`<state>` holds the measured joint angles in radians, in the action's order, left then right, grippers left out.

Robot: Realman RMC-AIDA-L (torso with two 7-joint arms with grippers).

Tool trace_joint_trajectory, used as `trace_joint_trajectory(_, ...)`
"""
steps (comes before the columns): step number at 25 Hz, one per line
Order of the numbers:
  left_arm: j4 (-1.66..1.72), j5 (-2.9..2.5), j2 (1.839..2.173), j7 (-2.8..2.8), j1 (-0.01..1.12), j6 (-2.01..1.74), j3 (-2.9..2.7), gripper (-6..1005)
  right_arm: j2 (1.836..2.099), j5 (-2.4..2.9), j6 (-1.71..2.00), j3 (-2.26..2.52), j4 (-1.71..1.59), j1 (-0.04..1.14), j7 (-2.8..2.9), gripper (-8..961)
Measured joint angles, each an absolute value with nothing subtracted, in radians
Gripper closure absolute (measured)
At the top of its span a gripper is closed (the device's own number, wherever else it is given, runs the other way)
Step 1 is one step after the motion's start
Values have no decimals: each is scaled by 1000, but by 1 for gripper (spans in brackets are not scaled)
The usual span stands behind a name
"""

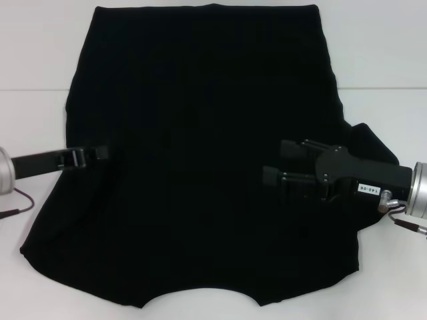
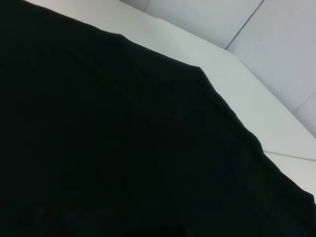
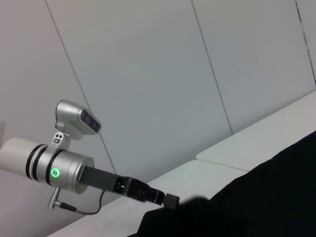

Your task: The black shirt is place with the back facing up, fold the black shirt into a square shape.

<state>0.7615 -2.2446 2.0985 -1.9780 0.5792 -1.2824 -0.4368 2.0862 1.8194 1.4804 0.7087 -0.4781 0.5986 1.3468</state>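
On my feed the white table [image 1: 40,127] carries the black shirt [image 1: 200,167], spread flat across most of it, plain and printless, its near hem curving. My left gripper [image 1: 100,153] sits at the shirt's left edge; black on black, I cannot tell its finger state. My right gripper [image 1: 275,163] hovers over the right side, fingers apart, holding nothing.

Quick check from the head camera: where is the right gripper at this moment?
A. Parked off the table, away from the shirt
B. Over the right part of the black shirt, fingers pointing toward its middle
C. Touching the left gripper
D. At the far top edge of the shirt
B: the right gripper sits over the black shirt, well apart from the left gripper at the opposite edge.
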Motion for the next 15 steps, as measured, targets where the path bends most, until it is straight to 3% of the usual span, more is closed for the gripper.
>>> trace_joint_trajectory(8, 711, -2237, 2104, -1976, 604, -1301, -437, 950, 2086, 1819, 1480, 710, -479, 597, 1347, 30)
trace_joint_trajectory(15, 708, -2103, 2096, -1940, 582, -1477, -426, 724, 2064, 1817, 1472, 700, -481, 588, 1387, 30)
